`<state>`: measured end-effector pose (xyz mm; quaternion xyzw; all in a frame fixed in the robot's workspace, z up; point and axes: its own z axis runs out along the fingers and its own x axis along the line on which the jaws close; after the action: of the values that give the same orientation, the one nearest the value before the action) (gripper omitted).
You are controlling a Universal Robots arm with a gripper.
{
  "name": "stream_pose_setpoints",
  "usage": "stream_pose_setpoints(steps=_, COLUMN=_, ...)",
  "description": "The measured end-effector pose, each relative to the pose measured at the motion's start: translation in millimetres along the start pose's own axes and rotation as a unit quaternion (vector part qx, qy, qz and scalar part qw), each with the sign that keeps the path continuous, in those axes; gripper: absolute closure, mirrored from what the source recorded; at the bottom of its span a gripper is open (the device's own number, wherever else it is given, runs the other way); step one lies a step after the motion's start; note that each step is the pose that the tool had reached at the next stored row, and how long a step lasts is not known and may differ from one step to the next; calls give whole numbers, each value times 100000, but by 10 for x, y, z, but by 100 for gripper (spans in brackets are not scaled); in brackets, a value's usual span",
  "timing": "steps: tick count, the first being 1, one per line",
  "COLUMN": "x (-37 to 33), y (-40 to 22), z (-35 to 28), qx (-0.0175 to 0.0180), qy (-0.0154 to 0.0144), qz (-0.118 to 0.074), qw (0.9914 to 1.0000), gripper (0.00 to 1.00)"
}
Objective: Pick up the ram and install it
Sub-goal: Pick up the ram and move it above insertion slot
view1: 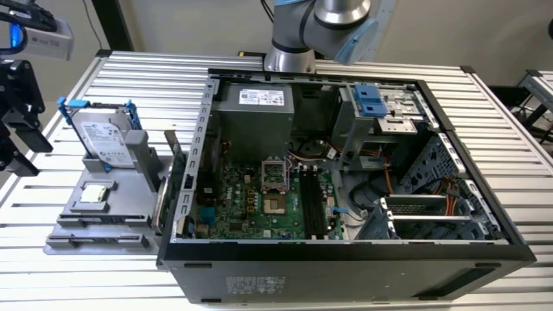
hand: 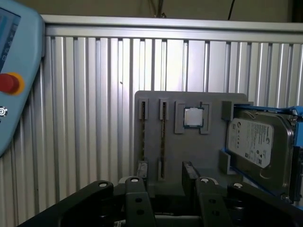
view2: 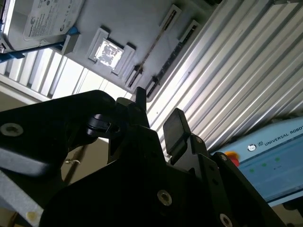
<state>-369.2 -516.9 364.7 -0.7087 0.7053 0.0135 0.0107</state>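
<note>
RAM IN HOLDER, NOT YET PICKED UP

Located the ram (hand: 163, 137) standing on edge in a narrow slot of the grey holder (hand: 208, 151), visible as a thin dark strip in both wrist views. Traced it to the slot nearer the processor chip (hand: 192, 117), with the hard drive (hand: 255, 146) on the far side of that chip. Confirmed not yet lifted and not yet fitted.

Found the gripper (hand: 165, 177) hanging above the holder, clear of it, with fingers (view2: 176, 124) spread and grasping nothing. Noted, in the first wrist view, the ram's line running into the gap between the two fingers. Saw no contact with either.

Recorded the holder resting on the ribbed metal table (view1: 147, 78), just beside the open computer case (view1: 346, 265), on the exterior view's left of it. Observed inside the case the motherboard (view1: 246, 201) lying flat, its long black memory slots (view1: 313, 204) well apart from the ram. Logged a light blue pendant (hand: 14, 71) with a red button in both wrist views.
</note>
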Motion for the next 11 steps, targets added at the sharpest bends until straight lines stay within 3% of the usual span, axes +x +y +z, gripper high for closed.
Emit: stream_pose_setpoints(steps=11, x=1, y=0, z=42, qx=0, qy=-2, qz=0, qw=100000, gripper=0)
